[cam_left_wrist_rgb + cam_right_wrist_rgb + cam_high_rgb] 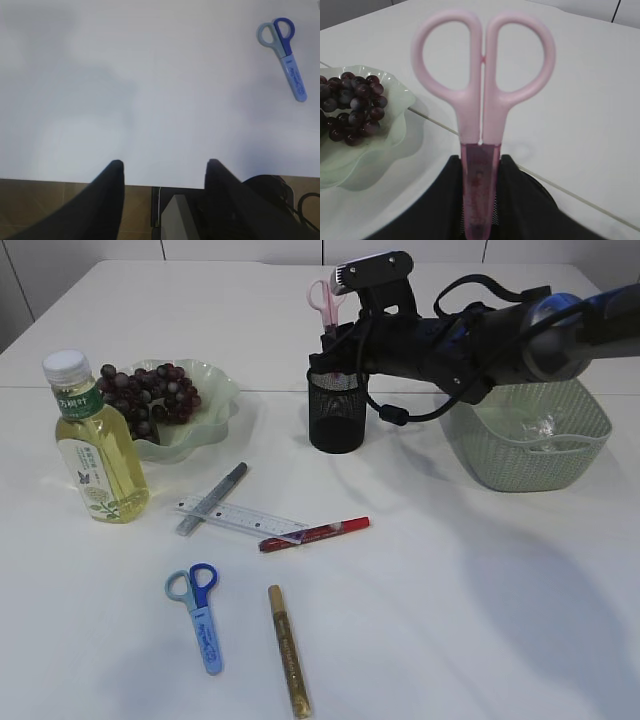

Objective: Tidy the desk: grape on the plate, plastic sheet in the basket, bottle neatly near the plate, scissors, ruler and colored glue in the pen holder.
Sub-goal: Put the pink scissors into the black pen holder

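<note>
The right fingers (480, 172) are clamped on the pink scissors (481, 100). They grip the see-through pink cover, and the two round handles stick up above them. The fingers hold the scissors right over the black pen holder (336, 408), with the tip down inside it.

To the left of the right fingers sits the green plate (205, 405) with the grapes (148, 395) on it. The bottle (92, 443) of yellow drink stands just beside the plate. To the right of the right fingers is the green basket (530, 435), with something clear inside.

On the surface (450, 590) nearer the camera lie the ruler (240, 518), a grey pen (212, 498) across it, and a red pen (315, 533) touching its end. Closer still lie the blue scissors (198, 612) and a gold pen (288, 650).

The left fingers (164, 172) are apart and hold nothing. They hang over the edge of the surface. The blue scissors lie well ahead of them, off to the right.
</note>
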